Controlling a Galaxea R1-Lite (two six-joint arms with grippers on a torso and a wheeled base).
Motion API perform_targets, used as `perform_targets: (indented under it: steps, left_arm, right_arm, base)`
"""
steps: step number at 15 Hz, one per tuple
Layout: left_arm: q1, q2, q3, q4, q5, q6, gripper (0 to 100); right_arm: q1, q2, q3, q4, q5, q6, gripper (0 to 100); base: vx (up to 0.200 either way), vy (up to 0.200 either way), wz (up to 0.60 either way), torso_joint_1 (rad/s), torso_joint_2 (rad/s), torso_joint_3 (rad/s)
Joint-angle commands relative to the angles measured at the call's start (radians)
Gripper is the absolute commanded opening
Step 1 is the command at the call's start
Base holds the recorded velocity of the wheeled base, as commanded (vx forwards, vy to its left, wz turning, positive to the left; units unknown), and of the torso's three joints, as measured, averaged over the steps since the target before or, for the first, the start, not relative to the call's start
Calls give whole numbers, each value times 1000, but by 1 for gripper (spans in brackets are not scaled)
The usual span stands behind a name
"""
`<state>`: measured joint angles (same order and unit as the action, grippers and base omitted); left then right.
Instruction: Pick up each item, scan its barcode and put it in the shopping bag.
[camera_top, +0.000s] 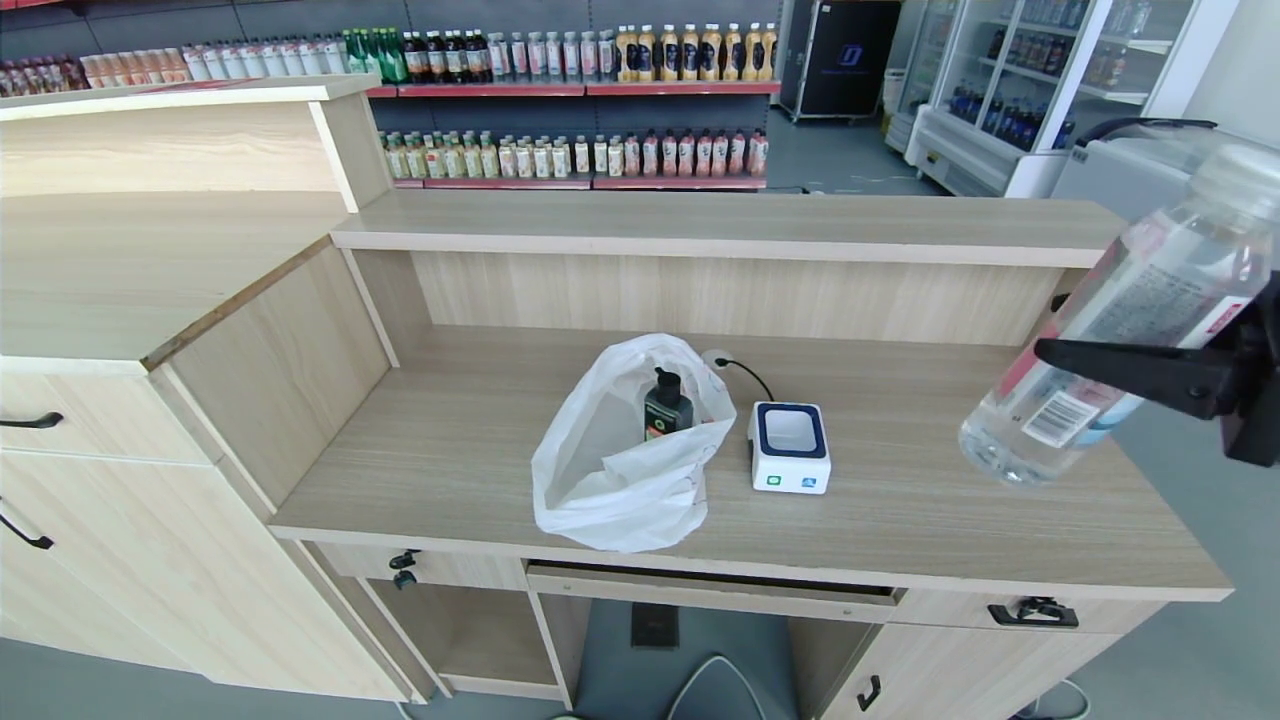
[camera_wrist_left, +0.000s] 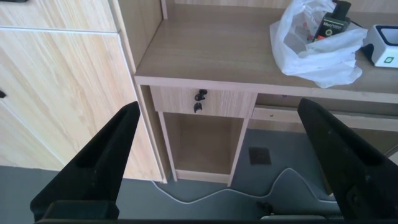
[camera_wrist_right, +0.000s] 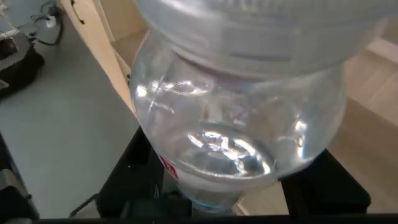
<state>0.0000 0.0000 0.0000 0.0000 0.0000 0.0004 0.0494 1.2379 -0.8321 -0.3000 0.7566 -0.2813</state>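
**Step in hand (our judgement):** present the clear bottle (camera_top: 1140, 290) to the scanner (camera_top: 789, 447).

**Current state**
- The right hand (camera_top: 1090, 345) is closed around the bottle's mid-body.
- It holds the bottle tilted, cap upward and base downward, above the right end of the surface (camera_top: 900, 520), well apart from the scanner.
- The barcode (camera_top: 1060, 418) is on the label near the base, facing down and toward us.

**How we would do the step well**
1. Carry the bottle leftward until the barcode is over the scanner's window.
2. Turn the wrist so the code faces the window squarely.
3. Hold firmly. The bottle is smooth and rounded, so we judge that it could slip or rotate between the fingers.
4. Leave the black finger off the code.

**Surroundings**
- The shopping bag (camera_top: 620, 470) stands just beside the scanner, on its left. Its mouth is open and a dark pump bottle (camera_top: 667, 405) stands upright inside.
- The scanner's cable (camera_top: 745, 372) runs off behind it, clear of a sideways approach.
- The raised ledge (camera_top: 720, 225) along the back limits room on the far side.
- The bag's loose rim could catch the bottle on a low pass.
- The left hand (camera_wrist_left: 214, 109) hangs wide open and holds nothing. It is higher than the surface, out of the path.
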Motion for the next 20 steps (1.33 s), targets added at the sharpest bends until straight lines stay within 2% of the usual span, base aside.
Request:
perform_targets:
  steps: [1,2,4,5,10,15,18,20]
  left_arm:
    - [0,0,0,0,0,1,100]
    - [0,0,0,0,0,0,100]
    - [0,0,0,0,0,0,100]
    - [0,0,0,0,0,1,100]
    - [0,0,0,0,0,1,100]
    - [0,0,0,0,0,0,100]
    - [0,0,0,0,0,0,100]
    - [0,0,0,0,0,0,100]
  right_arm:
    - [-132,193,119,-238,-5,-168,0]
    - [-149,222,125,-280,-6,-231,0]
    - [-252,334,79,-370,-6,-587,0]
    - [-273,371,54,-389,3,-673,0]
    - [-275,520,45,-668,33,-690,0]
    - [-270,618,11,-778,110,-700,0]
    - [-263,713,-8,-846,170,-710,0]
    - [-263,787,-5,-966,222,-710,0]
  base:
    - [0,0,0,0,0,0]
    - [0,0,0,0,0,0]
    - [0,0,0,0,0,0]
    - [0,0,0,0,0,0]
    - [0,0,0,0,0,0]
    - [0,0,600,3,1,4]
    - [0,0,0,0,0,0]
    - [0,0,0,0,0,0]
